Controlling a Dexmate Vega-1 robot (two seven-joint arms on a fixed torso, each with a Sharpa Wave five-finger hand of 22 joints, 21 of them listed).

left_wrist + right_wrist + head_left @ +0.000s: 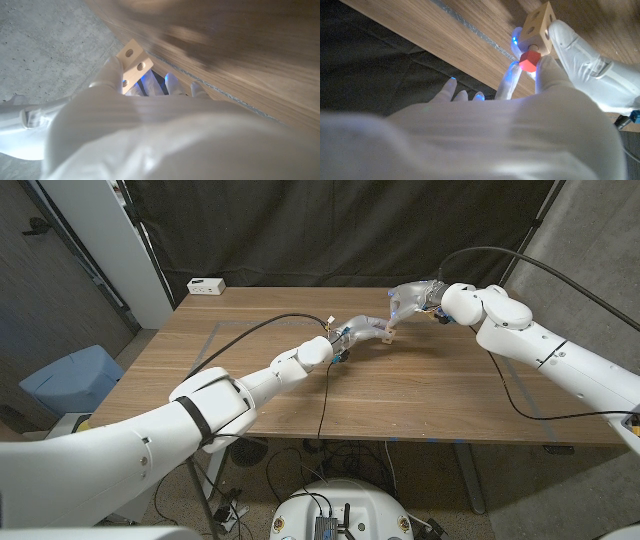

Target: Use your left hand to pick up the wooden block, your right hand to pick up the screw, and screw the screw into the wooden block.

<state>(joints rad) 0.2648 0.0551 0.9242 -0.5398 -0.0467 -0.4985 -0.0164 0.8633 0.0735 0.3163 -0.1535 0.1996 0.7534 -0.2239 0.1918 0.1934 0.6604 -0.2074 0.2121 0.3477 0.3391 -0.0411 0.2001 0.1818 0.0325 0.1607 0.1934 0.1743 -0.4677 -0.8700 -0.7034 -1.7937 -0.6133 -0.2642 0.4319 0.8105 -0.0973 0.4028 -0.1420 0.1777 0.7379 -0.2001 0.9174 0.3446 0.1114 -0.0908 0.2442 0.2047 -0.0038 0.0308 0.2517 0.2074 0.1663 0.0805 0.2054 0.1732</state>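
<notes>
My left hand (358,332) holds the pale wooden block (388,330) above the far middle of the table (420,395). In the left wrist view the block (133,62) shows three round holes, with my fingers (112,72) around its lower part. My right hand (414,301) reaches in from the right and meets the block. In the right wrist view the red-headed screw (529,60) sits against the underside of the block (537,26), pinched between my right fingertips (546,75). The left hand's fingers (580,52) clasp the block's side. The screw's shaft is hidden.
A small white box (206,285) lies at the table's far left corner. Black cables (322,395) trail from both arms over the tabletop. A blue bin (68,380) stands on the floor to the left. A dark curtain (330,230) hangs behind the table.
</notes>
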